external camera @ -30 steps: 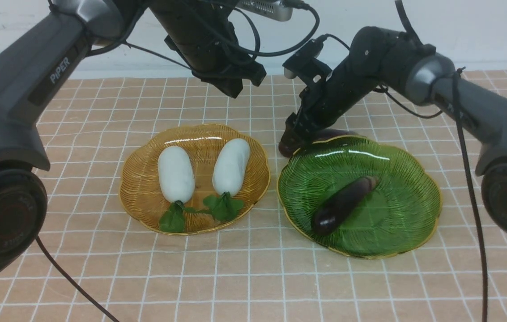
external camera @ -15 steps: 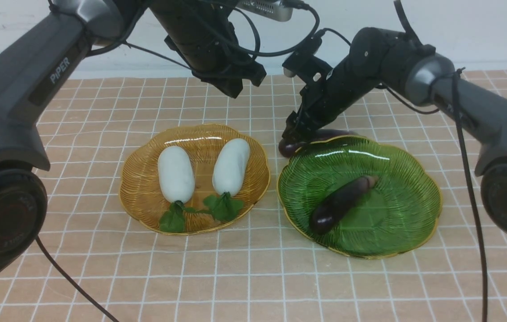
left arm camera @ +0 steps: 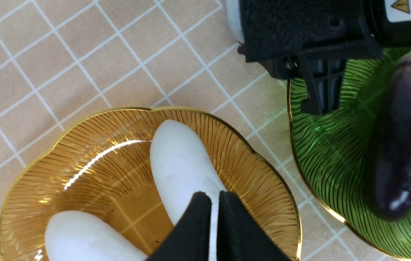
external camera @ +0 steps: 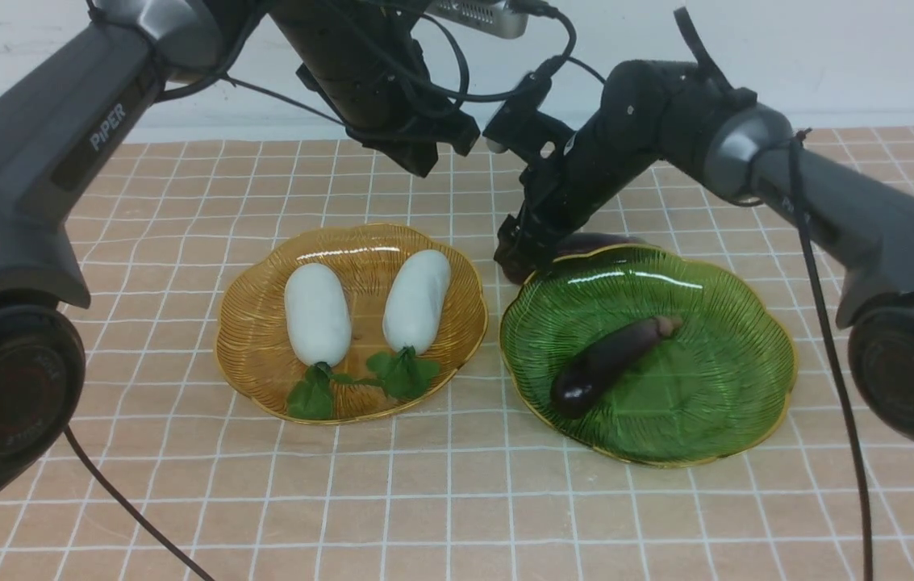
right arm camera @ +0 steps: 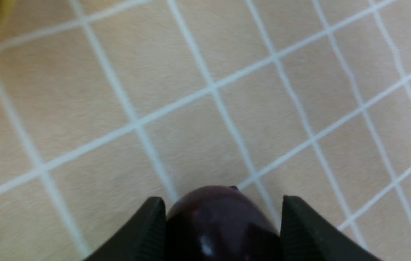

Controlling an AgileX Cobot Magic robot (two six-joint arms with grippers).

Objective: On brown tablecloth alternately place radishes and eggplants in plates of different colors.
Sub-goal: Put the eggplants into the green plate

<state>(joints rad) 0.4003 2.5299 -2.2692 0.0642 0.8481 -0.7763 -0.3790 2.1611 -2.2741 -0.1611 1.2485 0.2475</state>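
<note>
Pair of radishes side by side in amber plate; left claw clenched, empty, above it; right claw low at far rim of green plate, jaws clasping rounded end of eggplant lying on brown cloth; other eggplant inside green plate.

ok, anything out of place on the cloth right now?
One eggplant lies on the brown tablecloth behind the far rim of the green plate, outside any plate; the right gripper clasps its end. Both radishes sit in the amber plate, the other eggplant in the green one. Nothing spilled.
</note>
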